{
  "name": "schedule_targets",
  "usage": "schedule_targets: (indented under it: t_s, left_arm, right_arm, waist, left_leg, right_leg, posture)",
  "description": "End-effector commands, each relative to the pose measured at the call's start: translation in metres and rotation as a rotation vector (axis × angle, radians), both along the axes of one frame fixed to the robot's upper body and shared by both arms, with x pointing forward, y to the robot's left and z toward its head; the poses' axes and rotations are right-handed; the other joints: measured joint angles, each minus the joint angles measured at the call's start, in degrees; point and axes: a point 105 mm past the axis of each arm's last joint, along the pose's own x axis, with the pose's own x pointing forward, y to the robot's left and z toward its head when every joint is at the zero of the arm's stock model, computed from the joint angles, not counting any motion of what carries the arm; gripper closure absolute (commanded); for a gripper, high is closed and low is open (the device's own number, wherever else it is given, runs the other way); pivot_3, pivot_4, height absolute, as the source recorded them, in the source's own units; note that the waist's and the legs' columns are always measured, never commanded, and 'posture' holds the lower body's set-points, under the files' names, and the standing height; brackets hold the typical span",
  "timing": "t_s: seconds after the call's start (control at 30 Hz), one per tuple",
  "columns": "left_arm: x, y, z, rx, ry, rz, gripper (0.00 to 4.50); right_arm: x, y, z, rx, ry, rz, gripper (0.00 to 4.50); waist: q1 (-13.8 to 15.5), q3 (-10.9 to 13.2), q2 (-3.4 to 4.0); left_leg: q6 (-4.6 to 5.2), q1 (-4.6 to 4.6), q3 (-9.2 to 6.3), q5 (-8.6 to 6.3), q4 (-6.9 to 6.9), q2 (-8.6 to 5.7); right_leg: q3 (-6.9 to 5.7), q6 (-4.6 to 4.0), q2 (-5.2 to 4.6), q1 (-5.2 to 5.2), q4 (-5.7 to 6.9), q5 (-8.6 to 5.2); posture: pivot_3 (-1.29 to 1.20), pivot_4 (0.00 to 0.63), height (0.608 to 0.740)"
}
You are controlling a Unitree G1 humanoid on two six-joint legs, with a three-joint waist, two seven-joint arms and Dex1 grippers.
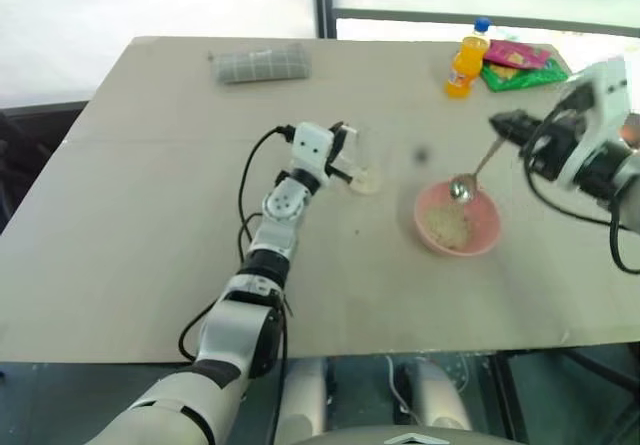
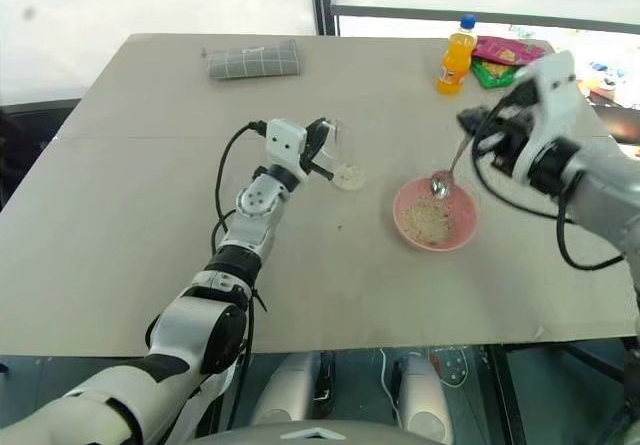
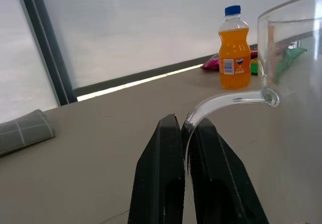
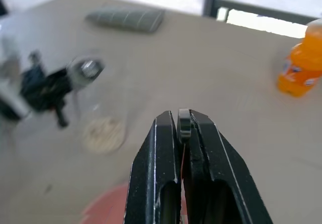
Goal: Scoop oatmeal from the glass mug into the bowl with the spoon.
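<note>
The glass mug (image 1: 362, 165) is near the table's middle, with a little pale oatmeal (image 1: 366, 180) in its bottom. My left gripper (image 3: 183, 126) is shut on the mug's clear handle (image 3: 226, 100). To its right lies the pink bowl (image 1: 490, 230), holding a heap of oatmeal (image 1: 448, 227). My right gripper (image 1: 502, 125) is shut on the thin handle of the spoon (image 1: 462, 187). The spoon slants down so that its small silver bowl hangs over the pink bowl's far side. In the right wrist view, the handle's end shows between the black fingers (image 4: 156, 148).
An orange drink bottle (image 1: 466, 58) and bright snack packets (image 1: 520, 65) stand at the table's far right. A folded grey cloth (image 1: 262, 63) lies at the far left-centre. A black cable (image 1: 245, 190) loops beside my left forearm. The table's front edge runs well below the bowl.
</note>
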Motion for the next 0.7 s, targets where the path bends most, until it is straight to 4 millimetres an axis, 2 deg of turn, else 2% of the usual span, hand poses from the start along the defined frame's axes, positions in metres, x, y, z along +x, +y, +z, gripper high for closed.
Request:
schedule_targets:
  t_s: [0.03, 0.13, 0.27, 0.37, 0.63, 0.67, 0.7]
  left_arm:
    - [-0.006, -0.001, 0.014, -0.026, -0.060, -0.010, 4.44]
    - [-0.009, -0.001, 0.009, -0.028, -0.051, -0.014, 4.44]
    - [-0.012, -0.001, 0.009, -0.031, -0.060, -0.021, 4.44]
    - [-0.016, -0.001, 0.010, -0.034, -0.085, -0.026, 4.44]
    - [-0.020, -0.002, 0.004, -0.063, -0.099, -0.017, 4.44]
    - [-0.021, -0.002, 0.003, -0.064, -0.101, -0.011, 4.50]
    - [-0.020, -0.001, 0.002, -0.065, -0.103, -0.003, 4.50]
  right_arm:
    - [-0.002, 0.013, 0.051, 0.250, -0.121, 0.067, 4.50]
    - [0.007, 0.032, 0.061, 0.313, -0.125, 0.122, 4.50]
    - [0.021, 0.053, 0.062, 0.334, -0.114, 0.158, 4.50]
    - [0.030, 0.064, 0.046, 0.291, -0.060, 0.178, 4.50]
    - [0.029, 0.093, 0.013, 0.195, 0.017, 0.257, 4.50]
    - [0.031, 0.094, 0.010, 0.197, 0.017, 0.247, 3.75]
    - [0.033, 0.094, 0.009, 0.200, 0.019, 0.242, 3.40]
  waist:
    - [-0.40, -0.02, 0.03]
    - [-0.38, -0.02, 0.04]
    - [-0.13, -0.03, 0.05]
    - [0.10, -0.03, 0.05]
    - [-0.12, -0.03, 0.05]
    - [-0.12, -0.03, 0.05]
    - [-0.13, -0.03, 0.05]
  left_leg:
    - [0.00, 0.07, 0.00, 0.00, 0.00, 0.03]
    - [0.01, 0.11, 0.02, 0.00, -0.02, 0.05]
    - [0.02, 0.09, 0.06, -0.01, -0.02, 0.04]
    - [0.02, 0.02, 0.04, -0.01, -0.02, 0.02]
    - [0.03, 0.03, 0.04, -0.02, -0.03, 0.02]
    - [0.04, 0.03, 0.03, -0.02, -0.02, 0.02]
    - [0.04, 0.03, 0.03, -0.02, -0.02, 0.02]
  right_leg:
    - [0.03, 0.00, 0.01, 0.01, 0.01, 0.00]
    - [0.03, 0.00, 0.05, 0.02, 0.07, 0.00]
    - [0.01, 0.00, 0.04, 0.03, 0.05, 0.00]
    - [-0.01, 0.00, 0.02, 0.03, 0.02, 0.00]
    - [-0.03, 0.00, 0.01, 0.02, 0.02, 0.00]
    - [-0.03, 0.00, 0.02, 0.02, 0.03, 0.00]
    - [-0.03, 0.00, 0.02, 0.02, 0.03, 0.00]
  posture:
    - [0.00, 0.150, 0.718]
    - [0.00, 0.150, 0.718]
    - [0.00, 0.150, 0.718]
    - [0.00, 0.150, 0.718]
    - [0.00, 0.150, 0.718]
    - [0.00, 0.150, 0.718]
    - [0.00, 0.150, 0.718]
